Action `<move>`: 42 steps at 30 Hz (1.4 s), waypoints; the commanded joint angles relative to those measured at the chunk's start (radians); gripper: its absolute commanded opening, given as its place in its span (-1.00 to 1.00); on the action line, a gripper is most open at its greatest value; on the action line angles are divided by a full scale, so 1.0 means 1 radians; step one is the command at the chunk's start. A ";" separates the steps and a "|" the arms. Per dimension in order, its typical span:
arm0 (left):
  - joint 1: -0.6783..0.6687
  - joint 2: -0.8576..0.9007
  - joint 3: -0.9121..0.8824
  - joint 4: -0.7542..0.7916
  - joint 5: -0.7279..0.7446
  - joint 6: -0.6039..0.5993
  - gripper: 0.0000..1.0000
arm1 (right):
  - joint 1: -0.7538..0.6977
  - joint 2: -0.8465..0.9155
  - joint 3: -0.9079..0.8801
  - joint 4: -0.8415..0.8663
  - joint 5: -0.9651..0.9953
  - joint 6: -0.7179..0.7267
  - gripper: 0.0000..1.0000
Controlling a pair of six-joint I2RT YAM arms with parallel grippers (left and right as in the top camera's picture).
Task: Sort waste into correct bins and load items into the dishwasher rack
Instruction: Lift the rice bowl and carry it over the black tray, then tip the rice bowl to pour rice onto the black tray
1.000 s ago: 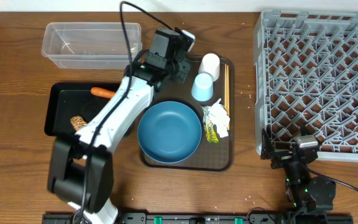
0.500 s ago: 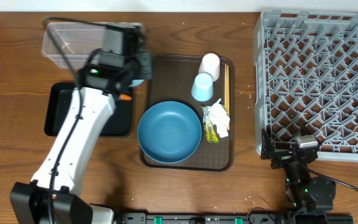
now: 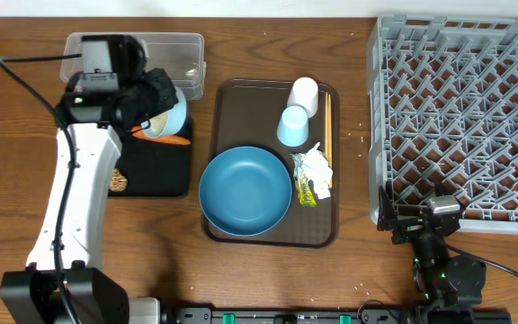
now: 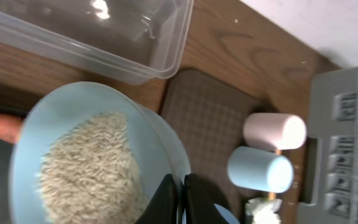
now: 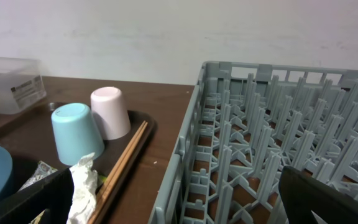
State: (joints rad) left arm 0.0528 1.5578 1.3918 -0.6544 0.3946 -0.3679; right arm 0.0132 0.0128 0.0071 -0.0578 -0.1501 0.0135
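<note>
The left arm has swung leftward: a second ago its jaws hung over the back left corner of the brown serving tray (image 3: 250, 108), and half a second ago they were between that tray and the clear tub (image 3: 185, 56). Now the left gripper (image 4: 180, 186) is above the back edge of the black tray (image 3: 162, 173), just in front of the tub. Its jaws are clenched on the rim of the small light blue bowl (image 3: 171, 115), carried clear of the worktop (image 3: 25, 180) with the white rice (image 4: 92, 162) heaped inside. The orange carrot (image 3: 174, 140) lies in the black tray just under the bowl, and the small brown lump (image 3: 118, 180) shows beside the arm, nearer the front.

On the brown serving tray nothing has shifted. The large dark blue dish (image 3: 245, 191) fills the front, with the light blue cup (image 3: 293, 126) and the white cup (image 3: 304, 92) behind it, touching each other. The wooden chopsticks (image 3: 327, 121) run along the right edge. The crumpled paper and yellow-green wrappers (image 3: 311, 175) sit beside the dish.

The grey dishwasher rack (image 3: 466, 117) fills the right side. At its front corner the right gripper (image 5: 176, 177) rests where it was, its jaws spread wide and holding nothing.
</note>
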 commanded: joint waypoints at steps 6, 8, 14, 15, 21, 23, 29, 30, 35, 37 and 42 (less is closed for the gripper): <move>0.090 -0.008 -0.097 -0.007 0.100 -0.038 -0.88 | -0.015 -0.002 -0.002 -0.003 -0.005 -0.011 0.99; 0.111 -0.008 -0.114 -0.001 0.128 -0.038 -0.88 | -0.015 -0.001 -0.002 -0.003 -0.005 -0.011 0.98; 0.203 -0.008 -0.163 0.066 0.319 -0.045 -0.88 | -0.015 -0.001 -0.002 -0.003 -0.005 -0.011 0.98; 0.226 -0.008 -0.175 0.078 0.355 -0.056 -0.88 | -0.015 -0.002 -0.002 -0.003 -0.005 -0.011 0.99; 0.331 -0.008 -0.230 0.092 0.466 -0.068 -0.88 | -0.015 -0.001 -0.002 -0.003 -0.005 -0.011 0.99; 0.367 -0.008 -0.244 0.097 0.503 -0.068 -0.88 | -0.015 -0.002 -0.002 -0.003 -0.005 -0.011 0.99; 0.466 -0.008 -0.302 0.174 0.615 -0.076 -0.88 | -0.015 -0.002 -0.002 -0.003 -0.005 -0.011 0.98; 0.480 -0.008 -0.313 0.188 0.632 -0.080 -0.87 | -0.015 -0.001 -0.002 -0.003 -0.005 -0.011 0.98; 0.532 -0.008 -0.367 0.232 0.679 -0.082 -0.87 | -0.015 -0.002 -0.002 -0.003 -0.005 -0.011 0.98; 0.536 -0.008 -0.375 0.232 0.679 -0.082 -0.88 | -0.015 -0.002 -0.002 -0.003 -0.005 -0.011 0.98; 0.536 -0.008 -0.377 0.250 0.709 -0.082 -0.88 | -0.015 -0.002 -0.002 -0.003 -0.005 -0.011 0.98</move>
State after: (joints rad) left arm 0.5858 1.5578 1.0153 -0.4187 1.0424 -0.4492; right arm 0.0132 0.0128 0.0071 -0.0574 -0.1501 0.0135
